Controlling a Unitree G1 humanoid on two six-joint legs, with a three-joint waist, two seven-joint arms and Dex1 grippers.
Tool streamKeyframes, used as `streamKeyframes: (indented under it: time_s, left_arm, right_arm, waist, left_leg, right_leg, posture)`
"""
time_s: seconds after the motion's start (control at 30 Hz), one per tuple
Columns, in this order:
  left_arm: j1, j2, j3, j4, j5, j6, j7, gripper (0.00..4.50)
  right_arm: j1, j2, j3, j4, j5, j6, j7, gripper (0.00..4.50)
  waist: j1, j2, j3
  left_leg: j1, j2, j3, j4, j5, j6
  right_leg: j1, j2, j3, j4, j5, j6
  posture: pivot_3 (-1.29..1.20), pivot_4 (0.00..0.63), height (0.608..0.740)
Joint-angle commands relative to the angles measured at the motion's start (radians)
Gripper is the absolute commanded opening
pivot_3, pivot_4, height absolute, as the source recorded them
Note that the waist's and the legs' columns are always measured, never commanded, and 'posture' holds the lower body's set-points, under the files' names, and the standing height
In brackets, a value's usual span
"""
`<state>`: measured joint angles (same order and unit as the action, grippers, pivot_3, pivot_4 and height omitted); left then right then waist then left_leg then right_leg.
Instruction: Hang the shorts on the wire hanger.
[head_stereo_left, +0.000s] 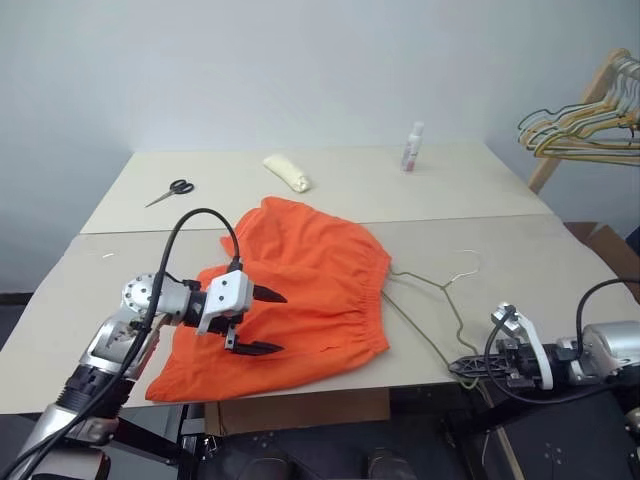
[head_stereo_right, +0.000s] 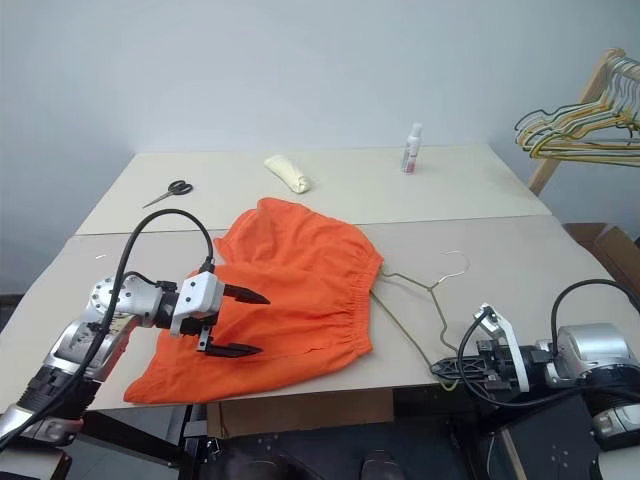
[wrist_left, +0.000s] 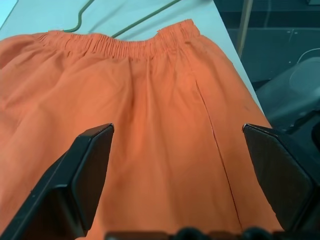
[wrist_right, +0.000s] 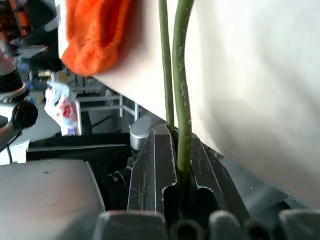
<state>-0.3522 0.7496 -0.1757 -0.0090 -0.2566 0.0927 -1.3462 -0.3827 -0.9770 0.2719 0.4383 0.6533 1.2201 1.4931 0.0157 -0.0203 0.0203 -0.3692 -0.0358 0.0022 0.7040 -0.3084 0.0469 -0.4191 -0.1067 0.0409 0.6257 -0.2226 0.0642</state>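
Observation:
The orange shorts (head_stereo_left: 300, 270) lie flat on the table, their gathered waistband towards the right. My left gripper (head_stereo_left: 275, 322) hovers open just above their near left part, and its wrist view has fabric (wrist_left: 160, 125) between the spread fingers (wrist_left: 95, 165). The thin wire hanger (head_stereo_left: 440, 300) lies right of the waistband with its hook (head_stereo_left: 470, 262) at the far end. At the table's front edge my right gripper (head_stereo_left: 465, 367) is shut on the hanger's near corner. In the right wrist view the wire (wrist_right: 181, 75) runs down between the closed fingers.
On the far table half lie scissors (head_stereo_left: 172, 190), a rolled cream cloth (head_stereo_left: 287, 172) and a small bottle (head_stereo_left: 412, 147). A bunch of coloured hangers (head_stereo_left: 585, 125) hangs on a wooden rack at the far right. A cardboard box (head_stereo_left: 300, 408) sits under the table's front edge.

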Motion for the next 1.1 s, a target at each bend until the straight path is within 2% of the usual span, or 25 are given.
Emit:
streamKeyframes:
  time_s: [0.03, 0.33, 0.5, 0.63, 0.8, 0.93, 1.1]
  left_arm:
    - [-0.011, 0.012, 0.019, -0.032, -0.005, -0.001, 0.006, 4.48]
    - [0.0, 0.014, 0.014, -0.049, 0.003, 0.004, 0.019, 4.48]
    - [0.009, 0.009, 0.009, -0.066, 0.004, 0.009, 0.03, 4.48]
    - [0.014, 0.003, 0.005, -0.075, 0.009, 0.012, 0.038, 4.48]
    - [0.018, 0.0, 0.004, -0.079, 0.017, 0.01, 0.047, 4.48]
    - [0.03, -0.001, -0.003, -0.075, 0.029, -0.004, 0.054, 4.48]
    - [0.008, -0.019, -0.02, -0.058, 0.038, -0.013, 0.054, 4.48]
  right_arm:
    - [-0.034, -0.016, 0.034, -0.029, 0.006, -0.022, 0.118, 0.0]
    - [-0.24, 0.126, 0.098, 0.265, -0.127, -0.04, 0.104, 0.0]
    - [-0.293, 0.177, 0.133, 0.316, -0.153, -0.064, 0.121, 0.0]
    - [-0.356, 0.23, 0.102, 0.424, -0.206, -0.077, 0.099, 0.0]
    - [-0.4, 0.261, -0.001, 0.54, -0.231, -0.103, 0.026, 0.0]
    - [-0.37, 0.268, -0.086, 0.508, -0.218, -0.106, -0.013, 0.0]
    - [-0.206, 0.304, -0.204, 0.174, -0.217, -0.243, -0.196, 0.0]
  waist:
    - [0.0, 0.0, 0.0]
    - [-0.004, 0.0, 0.0]
    - [-0.004, -0.002, -0.002]
    - [-0.01, -0.003, -0.004]
    - [-0.009, -0.003, -0.004]
    - [-0.005, -0.003, -0.005]
    - [-0.004, -0.004, -0.007]
  left_leg:
    - [0.0, 0.0, 0.0, 0.0, 0.0, 0.0]
    - [0.0, 0.0, 0.0, 0.0, 0.0, -0.001]
    - [0.0, -0.001, -0.001, 0.001, 0.001, -0.001]
    - [0.001, 0.0, -0.001, 0.001, 0.001, -0.001]
    - [0.001, -0.001, -0.001, 0.001, 0.001, -0.002]
    - [0.001, -0.001, -0.002, 0.001, 0.001, -0.003]
    - [0.0, -0.001, -0.002, 0.0, 0.001, -0.003]
  right_leg:
    - [0.0, 0.0, 0.0, 0.0, 0.0, 0.0]
    - [-0.001, 0.0, 0.0, 0.001, 0.0, 0.0]
    - [0.0, 0.0, 0.0, 0.001, 0.0, 0.0]
    - [0.0, 0.0, 0.0, 0.002, 0.0, 0.0]
    - [0.0, 0.0, 0.0, 0.002, 0.0, -0.001]
    - [-0.001, -0.001, 0.0, 0.002, 0.0, -0.001]
    - [-0.001, -0.001, 0.0, 0.003, 0.0, -0.001]
  posture:
    - [0.04, 0.0, 0.74]
    - [0.06, 0.0, 0.74]
    - [0.06, 0.0, 0.74]
    - [0.07, 0.0, 0.74]
    - [0.07, 0.0, 0.74]
    - [0.06, 0.0, 0.74]
    - [0.04, 0.0, 0.74]
